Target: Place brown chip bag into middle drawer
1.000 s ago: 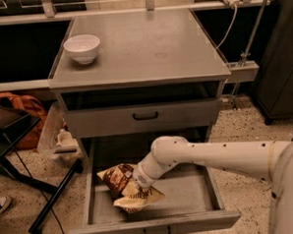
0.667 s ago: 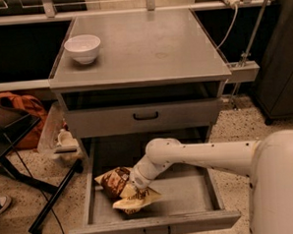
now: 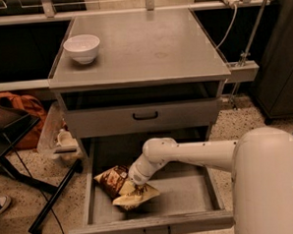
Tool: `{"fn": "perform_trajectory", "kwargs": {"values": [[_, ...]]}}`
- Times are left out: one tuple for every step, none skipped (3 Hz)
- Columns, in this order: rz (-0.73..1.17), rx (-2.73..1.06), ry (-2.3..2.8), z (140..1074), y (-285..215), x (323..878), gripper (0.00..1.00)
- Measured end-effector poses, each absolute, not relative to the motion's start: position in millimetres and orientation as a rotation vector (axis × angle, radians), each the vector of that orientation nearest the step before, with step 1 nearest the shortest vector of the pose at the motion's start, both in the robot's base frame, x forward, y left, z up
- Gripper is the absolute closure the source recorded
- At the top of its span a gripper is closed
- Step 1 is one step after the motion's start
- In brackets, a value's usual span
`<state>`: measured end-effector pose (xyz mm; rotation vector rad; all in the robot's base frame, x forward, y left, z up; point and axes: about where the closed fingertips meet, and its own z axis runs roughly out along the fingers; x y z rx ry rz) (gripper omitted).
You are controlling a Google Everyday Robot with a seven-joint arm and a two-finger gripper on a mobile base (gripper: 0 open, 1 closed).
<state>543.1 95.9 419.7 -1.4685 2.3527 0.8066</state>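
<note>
The robot's gripper (image 3: pixel 136 185) rests against the brown chip bag (image 3: pixel 110 179), lying at the left of the pulled-out middle drawer (image 3: pixel 187 194) (whether it has hold cannot be told); a white bowl (image 3: pixel 82 47) sits above.

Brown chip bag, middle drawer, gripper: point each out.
brown chip bag (image 3: pixel 112 179), camera view, its dark brown part.
middle drawer (image 3: pixel 187 193), camera view, bare tray floor.
gripper (image 3: pixel 134 185), camera view, its end, at the bag.

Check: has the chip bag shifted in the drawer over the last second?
No. The bag lies in the same spot near the left wall of the drawer, end effector on it.
</note>
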Motion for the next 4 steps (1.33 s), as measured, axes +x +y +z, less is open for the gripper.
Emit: {"fn": "perform_trajectory", "kwargs": {"values": [[0.769, -1.422, 2.387, 414.1, 85.5, 562.1, 0.11], [0.745, -1.369, 2.413, 421.8, 65.7, 577.0, 0.00], [0.754, -1.314, 2.412, 446.8, 36.3, 589.9, 0.00], [0.765, -1.326, 2.391, 457.6, 28.5, 589.4, 0.00]]}}
